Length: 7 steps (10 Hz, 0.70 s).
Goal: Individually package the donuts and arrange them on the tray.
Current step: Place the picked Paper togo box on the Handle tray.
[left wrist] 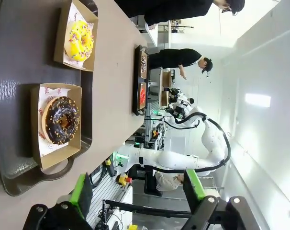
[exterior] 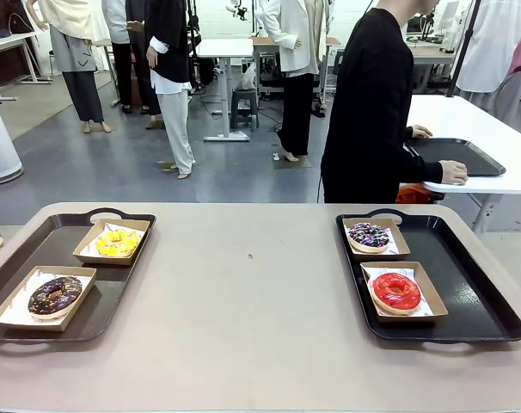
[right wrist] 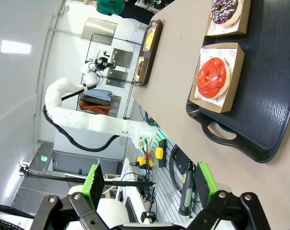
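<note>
Four donuts each lie in an open brown cardboard box. On the left tray rest the yellow-iced one and the chocolate sprinkled one. The right tray carries the dark one with purple-white sprinkles and the glossy red one. My left gripper hangs open off the table's near side, well back from the chocolate donut and the yellow one. My right gripper is open too, back from the red donut and the dark one.
A person in black stands at the far edge, turned to a white side table with a hand on a black tray. Bare tabletop lies between the two trays. Other people stand farther back.
</note>
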Available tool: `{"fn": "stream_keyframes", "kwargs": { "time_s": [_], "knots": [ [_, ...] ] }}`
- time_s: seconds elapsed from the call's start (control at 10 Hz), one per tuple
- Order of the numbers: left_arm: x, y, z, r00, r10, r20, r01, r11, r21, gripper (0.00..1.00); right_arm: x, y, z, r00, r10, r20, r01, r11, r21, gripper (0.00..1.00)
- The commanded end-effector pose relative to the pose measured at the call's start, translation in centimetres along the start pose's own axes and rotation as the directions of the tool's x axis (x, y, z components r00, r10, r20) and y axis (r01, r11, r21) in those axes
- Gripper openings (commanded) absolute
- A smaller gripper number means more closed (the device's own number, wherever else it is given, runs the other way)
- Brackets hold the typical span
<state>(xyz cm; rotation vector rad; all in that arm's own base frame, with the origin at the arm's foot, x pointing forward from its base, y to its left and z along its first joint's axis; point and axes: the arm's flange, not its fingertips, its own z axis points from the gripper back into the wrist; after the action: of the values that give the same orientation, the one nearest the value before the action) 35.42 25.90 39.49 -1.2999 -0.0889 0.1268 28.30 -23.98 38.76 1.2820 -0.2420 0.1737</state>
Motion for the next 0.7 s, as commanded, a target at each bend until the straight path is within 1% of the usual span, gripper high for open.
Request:
{"fn": "stream_keyframes", "kwargs": {
  "time_s": [0.0,0.6],
  "knots": [
    [-0.04,-0.12,0.00,1.000,-0.002,-0.001,0.002,1.000,-0.002,1.00,-0.28,0.10,-0.06,1.000,0.005,-0.002,-0.005,1.000,0.003,1.00],
    [-0.04,-0.12,0.00,1.000,-0.002,-0.001,0.002,1.000,-0.002,1.00,-0.28,0.10,-0.06,1.000,0.005,-0.002,-0.005,1.000,0.003,1.00]
  ]
}}
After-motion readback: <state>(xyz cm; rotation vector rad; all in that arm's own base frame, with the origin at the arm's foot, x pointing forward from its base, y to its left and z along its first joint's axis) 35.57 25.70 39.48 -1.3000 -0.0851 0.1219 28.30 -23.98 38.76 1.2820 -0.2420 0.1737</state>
